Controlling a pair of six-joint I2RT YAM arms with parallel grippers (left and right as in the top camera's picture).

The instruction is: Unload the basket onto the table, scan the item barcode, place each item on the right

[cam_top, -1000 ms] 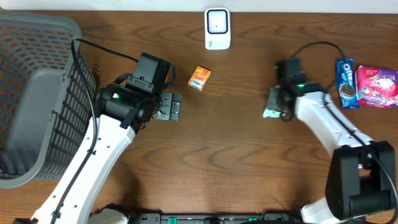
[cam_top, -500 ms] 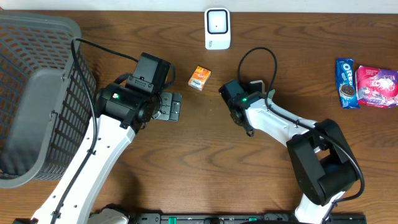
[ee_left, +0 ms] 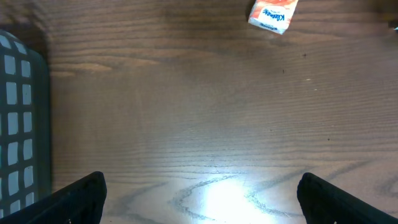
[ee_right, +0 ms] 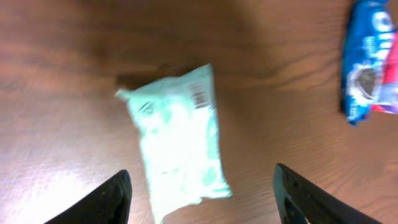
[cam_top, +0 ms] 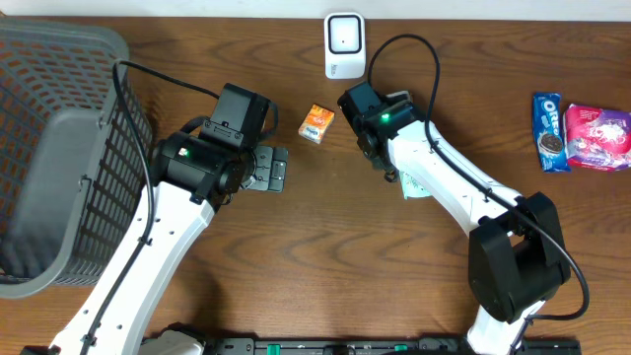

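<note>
Right gripper (ee_right: 202, 202): we see its jaws apart, clamping nothing.
Pale green packet (ee_right: 180, 149): flat on the table (ee_right: 62, 62), just ahead of those jaws, barcode end farthest from them.
Left gripper (ee_left: 199, 193): jaws spread wide, empty.
Orange carton (ee_left: 273, 14): well ahead of our left jaws.

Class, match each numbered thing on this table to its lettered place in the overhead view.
Things:
1. white barcode scanner
2. small orange carton
3. pale green plastic packet
4. blue biscuit packet

Places:
A. beside the pink packet, far right
B. at the table's far edge, middle
C. partly under the right arm
D. on bare wood, just below and left of the scanner

Pairs: 1-B, 2-D, 3-C, 4-A
</note>
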